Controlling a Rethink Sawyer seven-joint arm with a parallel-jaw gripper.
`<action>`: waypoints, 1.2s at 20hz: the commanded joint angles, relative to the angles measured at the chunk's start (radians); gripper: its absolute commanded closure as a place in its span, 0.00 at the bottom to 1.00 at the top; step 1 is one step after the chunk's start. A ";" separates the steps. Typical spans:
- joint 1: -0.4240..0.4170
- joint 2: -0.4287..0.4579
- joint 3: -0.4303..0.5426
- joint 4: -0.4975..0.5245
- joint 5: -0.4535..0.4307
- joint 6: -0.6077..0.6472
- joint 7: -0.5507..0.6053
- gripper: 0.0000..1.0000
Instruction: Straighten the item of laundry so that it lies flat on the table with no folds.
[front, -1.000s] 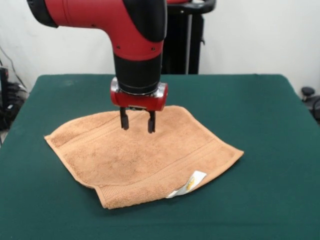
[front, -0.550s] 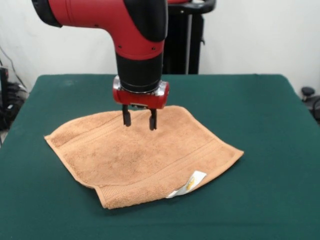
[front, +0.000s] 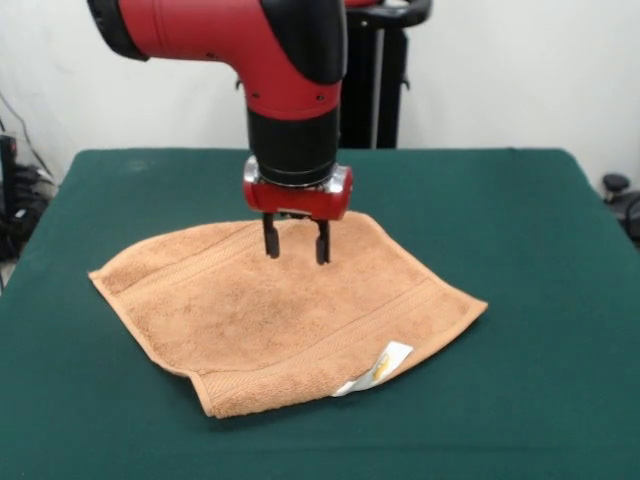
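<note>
While our jaws hang open and empty above it, the orange towel lies on the green worktop, near edge folded under.

The red arm was cut off by the picture's top edge. The worktop ran out past the bottom edge, its near corners out of sight. The towel had its near corner folded under, so that part was hidden. The mark on the white label was too small to read. Whether the claw touched the towel could not be told.
</note>
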 joint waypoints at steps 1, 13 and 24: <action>0.059 0.020 0.004 0.195 0.072 -0.069 0.251 0.00; 0.108 -0.113 -0.020 0.375 0.177 -0.089 0.267 0.00; 0.128 -0.108 -0.037 0.413 0.229 -0.140 0.232 0.00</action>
